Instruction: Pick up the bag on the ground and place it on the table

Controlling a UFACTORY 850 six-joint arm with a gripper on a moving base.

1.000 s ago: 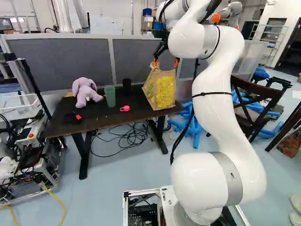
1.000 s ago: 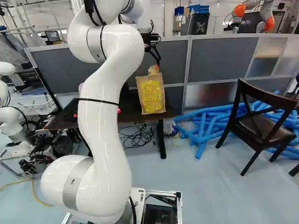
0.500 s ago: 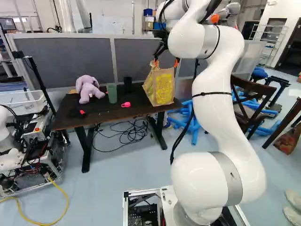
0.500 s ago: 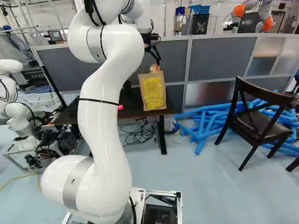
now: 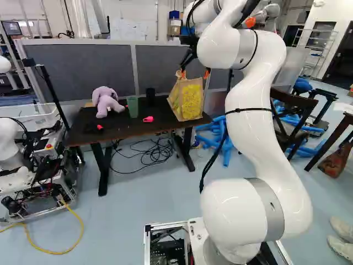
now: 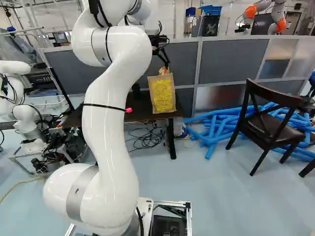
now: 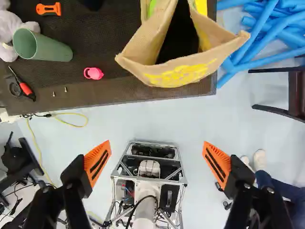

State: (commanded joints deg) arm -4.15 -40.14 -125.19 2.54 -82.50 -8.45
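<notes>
Left to right: another robot [image 5: 10, 146], white, cut off by the left base view's edge; lavender plush toy [image 5: 102, 102], green tumbler [image 5: 133, 107] and black cup [image 5: 150, 97], the first two hidden by the arm [image 6: 109, 128] in the right base view; small pink object [image 5: 148, 119], kind unclear; burlap bag [image 5: 188, 100] with yellow print, upright on the dark table [image 5: 118, 126] near its right end, mouth open, interior too dark to read; gripper [image 5: 195, 73], orange-padded fingers spread wide, nothing between them, bag ahead; blue foam tubes [image 6: 212, 130], partly behind a dark wooden chair [image 6: 270, 133].
</notes>
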